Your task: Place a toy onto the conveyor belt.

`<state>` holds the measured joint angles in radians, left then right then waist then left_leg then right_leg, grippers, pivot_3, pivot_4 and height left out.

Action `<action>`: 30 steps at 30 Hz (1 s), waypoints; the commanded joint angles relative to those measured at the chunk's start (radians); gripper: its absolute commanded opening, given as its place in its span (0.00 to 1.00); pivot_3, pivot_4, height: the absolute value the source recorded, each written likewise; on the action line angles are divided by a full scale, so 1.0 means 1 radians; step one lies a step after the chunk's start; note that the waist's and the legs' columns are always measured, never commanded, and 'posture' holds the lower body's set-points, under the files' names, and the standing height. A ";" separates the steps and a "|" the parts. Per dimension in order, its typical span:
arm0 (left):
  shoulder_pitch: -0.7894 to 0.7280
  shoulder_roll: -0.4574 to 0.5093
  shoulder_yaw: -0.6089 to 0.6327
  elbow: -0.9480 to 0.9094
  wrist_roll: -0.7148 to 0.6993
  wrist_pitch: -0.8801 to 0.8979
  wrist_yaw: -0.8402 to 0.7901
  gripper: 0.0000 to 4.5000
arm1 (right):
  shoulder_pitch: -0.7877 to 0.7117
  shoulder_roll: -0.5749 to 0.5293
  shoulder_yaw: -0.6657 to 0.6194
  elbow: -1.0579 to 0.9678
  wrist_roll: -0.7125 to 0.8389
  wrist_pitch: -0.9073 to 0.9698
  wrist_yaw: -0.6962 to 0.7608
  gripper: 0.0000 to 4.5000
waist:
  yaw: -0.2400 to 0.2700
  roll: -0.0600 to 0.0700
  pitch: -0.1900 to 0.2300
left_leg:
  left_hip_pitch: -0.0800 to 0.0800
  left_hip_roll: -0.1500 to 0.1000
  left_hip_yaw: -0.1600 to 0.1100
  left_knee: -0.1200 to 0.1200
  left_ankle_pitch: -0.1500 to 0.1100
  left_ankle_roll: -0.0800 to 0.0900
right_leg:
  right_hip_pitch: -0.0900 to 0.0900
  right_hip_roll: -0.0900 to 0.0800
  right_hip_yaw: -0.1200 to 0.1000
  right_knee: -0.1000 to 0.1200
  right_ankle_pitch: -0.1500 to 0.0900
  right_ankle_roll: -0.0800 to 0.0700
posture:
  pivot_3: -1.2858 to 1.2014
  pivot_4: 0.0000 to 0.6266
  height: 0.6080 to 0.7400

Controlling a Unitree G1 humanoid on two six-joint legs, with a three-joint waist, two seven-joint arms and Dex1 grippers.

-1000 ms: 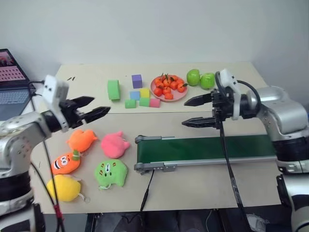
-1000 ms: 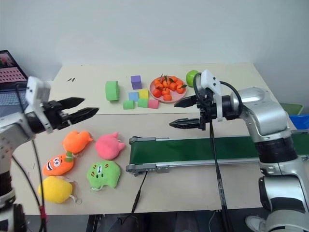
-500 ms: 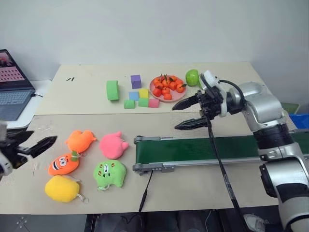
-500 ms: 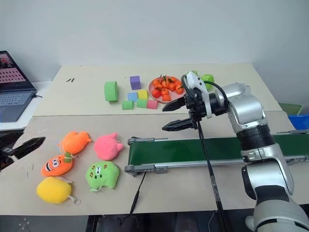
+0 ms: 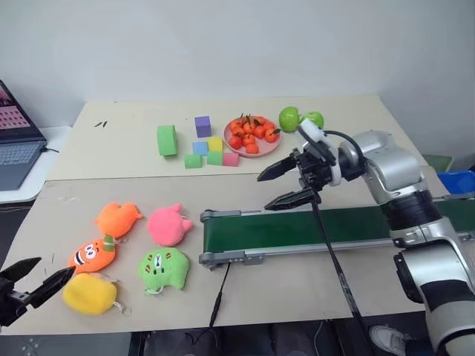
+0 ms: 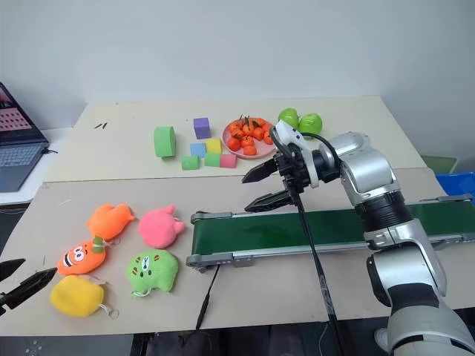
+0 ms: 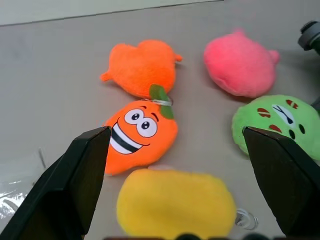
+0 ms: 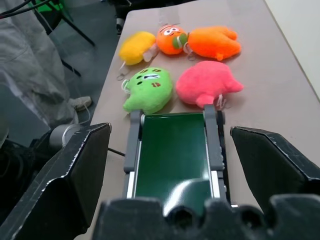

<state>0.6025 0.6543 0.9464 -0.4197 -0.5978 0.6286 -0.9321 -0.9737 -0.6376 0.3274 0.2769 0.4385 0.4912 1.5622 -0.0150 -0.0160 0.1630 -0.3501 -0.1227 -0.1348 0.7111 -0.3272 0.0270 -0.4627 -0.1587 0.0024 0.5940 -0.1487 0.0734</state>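
Observation:
The yellow toy (image 5: 89,293) lies flat on the table near the front left corner, its cord loop to the right. My left gripper (image 5: 48,273) is open, well above the table to the left of the toy, fingers aimed over it; in the left wrist view the toy (image 7: 175,202) lies between the spread fingers (image 7: 85,165) and untouched. The dark green conveyor belt (image 5: 297,230) runs from the table's middle to the right. My right gripper (image 5: 263,193) hovers open and empty above the belt's left part, pointing left.
An orange carrot plush with a face (image 5: 95,253), a plain orange plush (image 5: 119,219), a pink plush (image 5: 168,225) and a green plush with a face (image 5: 163,268) lie between toy and belt. Foam blocks (image 5: 208,150), a fruit plate (image 5: 251,138), green apples (image 5: 297,119) stand behind. A laptop (image 5: 15,144) is far left.
My left arm has swung back and down from above the orange plush to the front left corner beside the yellow toy. The right gripper has drifted slightly left, still open.

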 commanded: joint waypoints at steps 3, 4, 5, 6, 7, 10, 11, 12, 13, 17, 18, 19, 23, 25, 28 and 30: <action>0.089 -0.072 0.053 0.019 -0.037 -0.002 0.019 0.99 | -0.017 -0.010 0.017 -0.016 0.027 -0.033 0.052 1.00 | -0.003 0.000 0.000 | 0.002 0.000 0.002 0.000 -0.001 0.001 | 0.000 0.001 0.003 0.000 0.000 0.000 | 0.52 0.24 1.00; 0.105 -0.082 0.085 0.022 -0.075 0.037 0.029 0.99 | -0.019 -0.006 0.019 -0.012 0.028 -0.033 0.052 1.00 | -0.004 0.000 0.000 | 0.002 0.000 0.004 0.000 -0.002 0.001 | -0.001 0.002 0.004 0.000 0.000 0.000 | 0.52 0.24 1.00; 0.123 -0.096 0.127 0.036 -0.115 0.076 0.046 0.99 | -0.021 0.002 0.025 0.000 0.024 -0.043 0.052 1.00 | -0.005 -0.001 0.000 | 0.002 0.002 0.005 0.000 -0.002 0.001 | -0.001 0.004 0.005 0.000 0.000 0.000 | 0.52 0.24 1.00; 0.140 -0.107 0.168 0.044 -0.176 0.131 0.064 0.99 | -0.023 0.011 0.030 0.012 0.019 -0.053 0.052 1.00 | -0.004 -0.001 0.000 | 0.002 0.003 0.005 0.000 -0.003 0.001 | -0.001 0.005 0.006 0.000 0.000 0.000 | 0.52 0.24 1.00; 0.159 -0.119 0.205 0.053 -0.236 0.177 0.075 0.99 | -0.024 0.020 0.034 0.021 0.013 -0.061 0.052 1.00 | -0.006 -0.001 0.000 | 0.002 0.004 0.005 0.000 -0.004 0.001 | -0.002 0.006 0.006 0.000 0.000 0.000 | 0.52 0.24 1.00; 0.194 -0.163 0.298 0.115 -0.441 0.309 0.125 0.99 | -0.034 0.046 0.045 0.051 0.008 -0.084 0.052 1.00 | -0.007 -0.001 0.000 | 0.004 0.012 0.009 0.000 -0.007 -0.001 | -0.002 0.012 0.007 -0.001 0.000 -0.001 | 0.52 0.24 1.00; 0.216 -0.185 0.307 0.148 -0.493 0.347 0.123 0.99 | -0.040 0.054 0.047 0.061 0.009 -0.090 0.052 1.00 | -0.008 -0.001 0.000 | 0.005 0.013 0.010 0.000 -0.008 -0.001 | -0.002 0.013 0.007 -0.001 -0.001 -0.001 | 0.52 0.24 1.00; 0.234 -0.203 0.309 0.172 -0.524 0.369 0.120 0.99 | -0.043 0.059 0.048 0.065 0.010 -0.093 0.052 1.00 | -0.009 -0.001 0.000 | 0.006 0.015 0.012 0.000 -0.008 -0.002 | -0.003 0.013 0.007 0.000 -0.001 -0.002 | 0.52 0.24 1.00; 0.248 -0.220 0.304 0.210 -0.537 0.387 0.126 0.99 | -0.047 0.063 0.050 0.072 0.009 -0.096 0.052 1.00 | -0.011 -0.001 0.000 | 0.006 0.015 0.013 0.000 -0.009 -0.002 | -0.003 0.014 0.007 0.000 -0.001 -0.002 | 0.52 0.24 1.00; 0.271 -0.266 0.336 0.341 -0.705 0.474 0.214 0.99 | -0.061 0.067 0.054 0.089 0.011 -0.106 0.052 1.00 | -0.012 -0.001 0.000 | 0.009 0.016 0.017 0.000 -0.012 0.000 | -0.002 0.014 0.007 0.000 -0.001 -0.003 | 0.52 0.24 1.00; 0.273 -0.269 0.350 0.372 -0.758 0.491 0.223 0.99 | -0.062 0.067 0.054 0.087 0.012 -0.105 0.052 1.00 | -0.011 -0.002 0.001 | 0.011 0.017 0.017 0.000 -0.013 0.001 | -0.001 0.014 0.008 0.000 -0.001 -0.003 | 0.52 0.24 1.00; 0.273 -0.274 0.352 0.395 -0.776 0.495 0.239 0.99 | -0.063 0.066 0.054 0.086 0.014 -0.105 0.052 1.00 | -0.009 -0.002 0.001 | 0.013 0.017 0.017 0.000 -0.014 0.001 | 0.001 0.014 0.008 0.000 -0.001 -0.003 | 0.52 0.24 1.00; 0.259 -0.311 0.296 0.415 -0.810 0.490 0.320 0.99 | -0.060 0.058 0.053 0.069 0.021 -0.095 0.052 1.00 | -0.006 -0.003 0.001 | 0.016 0.018 0.019 0.000 -0.017 0.006 | 0.004 0.016 0.008 0.000 -0.001 -0.003 | 0.52 0.24 1.00; 0.239 -0.321 0.288 0.415 -0.858 0.487 0.363 0.99 | -0.059 0.052 0.052 0.060 0.026 -0.089 0.052 1.00 | -0.006 -0.003 0.001 | 0.017 0.019 0.020 0.000 -0.017 0.005 | 0.004 0.016 0.009 0.001 -0.001 -0.004 | 0.52 0.24 1.00; 0.200 -0.329 0.268 0.416 -0.940 0.475 0.447 0.99 | -0.057 0.040 0.048 0.048 0.031 -0.077 0.052 1.00 | -0.004 -0.003 0.000 | 0.017 0.020 0.020 0.000 -0.017 0.003 | 0.004 0.018 0.009 0.001 -0.001 -0.004 | 0.52 0.24 1.00; 0.165 -0.330 0.248 0.425 -0.979 0.460 0.504 0.99 | -0.055 0.032 0.044 0.035 0.032 -0.067 0.052 1.00 | -0.002 -0.002 0.001 | 0.017 0.022 0.020 0.000 -0.018 0.002 | 0.004 0.020 0.010 0.000 0.000 -0.006 | 0.52 0.24 1.00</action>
<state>0.7820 0.3242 1.2034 0.0003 -1.5220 1.1100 -0.4774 -1.0104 -0.5898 0.3881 0.3579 0.4482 0.4169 1.5644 -0.0170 -0.0185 0.1636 -0.3325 -0.1001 -0.1142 0.7115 -0.3449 0.0291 -0.4591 -0.1384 0.0125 0.5945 -0.1486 0.0677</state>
